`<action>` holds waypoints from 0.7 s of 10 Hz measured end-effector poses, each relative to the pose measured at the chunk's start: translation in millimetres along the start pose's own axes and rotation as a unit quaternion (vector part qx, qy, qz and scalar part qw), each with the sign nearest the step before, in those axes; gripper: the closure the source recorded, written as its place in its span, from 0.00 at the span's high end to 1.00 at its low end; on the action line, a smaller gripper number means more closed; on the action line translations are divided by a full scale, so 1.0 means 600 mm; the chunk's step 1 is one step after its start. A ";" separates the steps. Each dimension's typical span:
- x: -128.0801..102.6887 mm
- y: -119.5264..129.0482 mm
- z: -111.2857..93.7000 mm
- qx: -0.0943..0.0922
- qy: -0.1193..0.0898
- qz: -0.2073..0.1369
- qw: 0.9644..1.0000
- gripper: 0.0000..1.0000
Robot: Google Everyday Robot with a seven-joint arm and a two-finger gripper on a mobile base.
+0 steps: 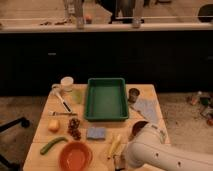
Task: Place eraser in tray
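Note:
The deep-green tray [106,116] stands in the middle of the wooden table and looks empty. My white arm [160,150] reaches in from the lower right. My gripper [119,161] hangs low over the table's front edge, just beside the banana [114,145] and well in front of the tray. A small pale tan lump [120,158] that may be the eraser shows at the gripper's tip. I cannot tell whether it is held.
A blue pad [96,133] lies in front of the tray and an orange bowl [75,156] stands at the front. On the left are a green vegetable [52,145], a yellow-orange fruit [53,126], grapes [74,128] and a white cup [66,82]. A dark cup [133,94] and a grey cloth [146,109] are on the right.

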 end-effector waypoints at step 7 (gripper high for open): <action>-0.095 -0.100 -0.070 0.005 0.007 -0.135 0.991 0.00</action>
